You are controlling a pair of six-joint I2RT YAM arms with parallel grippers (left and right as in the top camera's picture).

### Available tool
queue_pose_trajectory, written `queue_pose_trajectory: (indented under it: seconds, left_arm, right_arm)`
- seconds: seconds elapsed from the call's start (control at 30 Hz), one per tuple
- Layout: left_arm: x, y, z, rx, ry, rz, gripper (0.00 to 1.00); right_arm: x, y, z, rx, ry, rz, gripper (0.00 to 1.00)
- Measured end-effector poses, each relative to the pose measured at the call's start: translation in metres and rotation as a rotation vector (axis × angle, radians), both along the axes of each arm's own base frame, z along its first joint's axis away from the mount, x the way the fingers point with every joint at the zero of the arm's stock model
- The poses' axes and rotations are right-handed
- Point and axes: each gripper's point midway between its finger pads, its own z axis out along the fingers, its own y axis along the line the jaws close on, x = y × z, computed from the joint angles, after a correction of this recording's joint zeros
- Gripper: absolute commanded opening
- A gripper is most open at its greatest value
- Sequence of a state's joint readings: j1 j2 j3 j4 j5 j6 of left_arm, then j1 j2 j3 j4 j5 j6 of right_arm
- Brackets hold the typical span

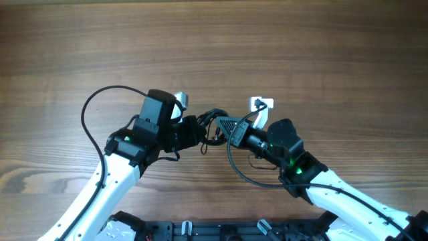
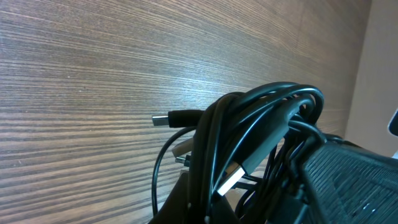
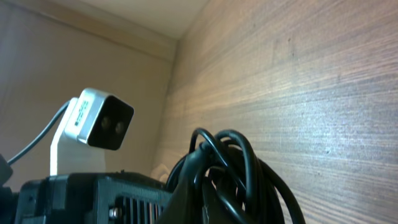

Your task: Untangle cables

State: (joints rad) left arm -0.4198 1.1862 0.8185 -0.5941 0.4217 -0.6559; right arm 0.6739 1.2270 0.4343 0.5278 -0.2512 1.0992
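Note:
The cables (image 1: 212,122) are a bunched coil of thin black wires, held off the wooden table between both grippers. My left gripper (image 1: 198,131) comes from the left and is shut on the cables. My right gripper (image 1: 223,125) comes from the right and is shut on the same bundle. In the left wrist view the cables (image 2: 261,124) loop over my left gripper (image 2: 205,205), with a black plug (image 2: 177,118) sticking out left and a silver plug end (image 2: 230,179) below. In the right wrist view the cables (image 3: 249,165) arch over my right gripper (image 3: 205,199).
The thicker black arm cables (image 1: 241,171) loop out beside the left arm (image 1: 93,107) and under the right arm. White wrist camera housings (image 1: 180,100) (image 1: 261,106) stand above the grippers. A black rail (image 1: 200,231) runs along the near table edge. Bare wood table (image 1: 214,40) lies beyond.

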Motion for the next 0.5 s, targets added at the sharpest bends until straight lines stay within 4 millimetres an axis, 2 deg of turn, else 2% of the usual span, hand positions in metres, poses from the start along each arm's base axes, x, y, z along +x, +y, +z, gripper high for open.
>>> queue_pose_trajectory:
  seconds: [0.3,0.5]
  left_arm:
    - [-0.002,-0.001,0.000,-0.005,0.008,-0.006,0.04]
    - [-0.004,-0.003,0.001,-0.027,0.036,0.013,0.04]
  right_arm:
    - [0.005,-0.003,0.003,0.007,-0.011,-0.033,0.05]
    - [0.008,-0.005,-0.017,-0.039,0.034,-0.054,0.05]
